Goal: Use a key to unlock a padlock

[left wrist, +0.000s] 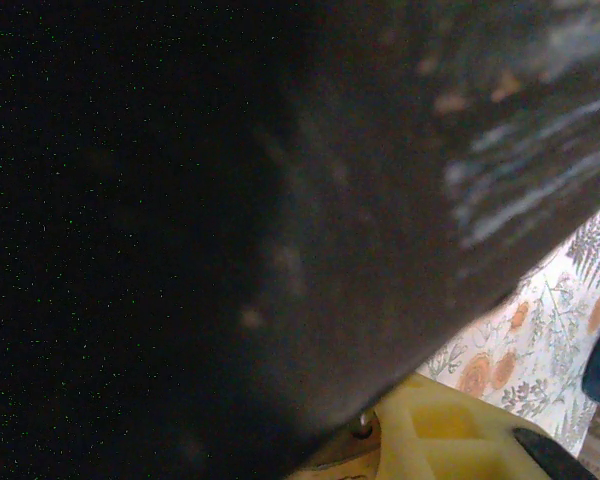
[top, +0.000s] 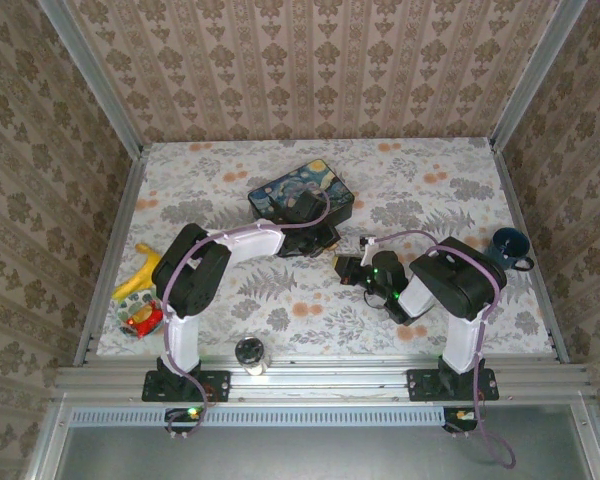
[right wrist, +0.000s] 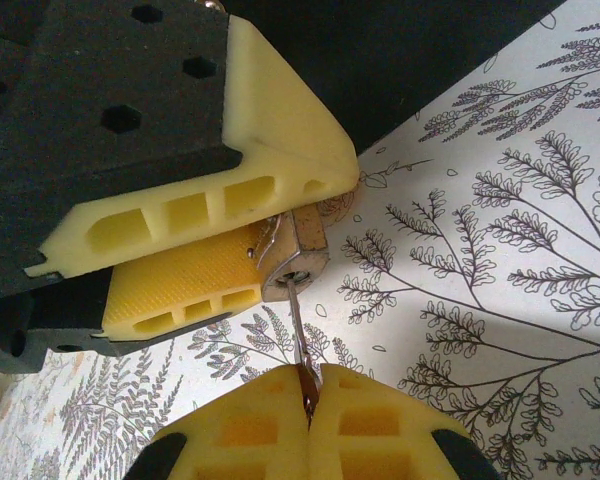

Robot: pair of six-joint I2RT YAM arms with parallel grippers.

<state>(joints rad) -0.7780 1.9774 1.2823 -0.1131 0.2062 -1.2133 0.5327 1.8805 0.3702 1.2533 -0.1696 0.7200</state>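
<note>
Near the middle of the floral tabletop (top: 430, 190), just on the near-right side of the dark-blue starry tin box (top: 290, 190), the two arms meet tip to tip. The left end effector (right wrist: 285, 225) reaches in from the left and is closed on the padlock (right wrist: 300, 255). A pale finger (right wrist: 230, 190) presses on one side of the small brass body and a deeper yellow ribbed finger (right wrist: 180, 285) on the other, with the body held just above the tablecloth. The thin silvery shackle (right wrist: 265, 245) curls out of the padlock between those two fingers. The right end effector (right wrist: 310, 400) comes in from the right with its yellow fingers pressed together on the key (right wrist: 300, 335). Only the key's slim shaft shows, running straight from the fingertips to a round hole in the padlock's facing end. Whether it is fully seated cannot be told. In the left wrist view a dark, blurred surface (left wrist: 230, 200) sits close to the lens, with a yellow finger (left wrist: 440, 430) and a brass edge below it. Away from the work, a blue cup (top: 508, 245) stands by the right edge. A banana (top: 140, 275) and a red toy (top: 145, 320) lie at the left edge, and a small jar (top: 250, 352) stands at the near edge.
</note>
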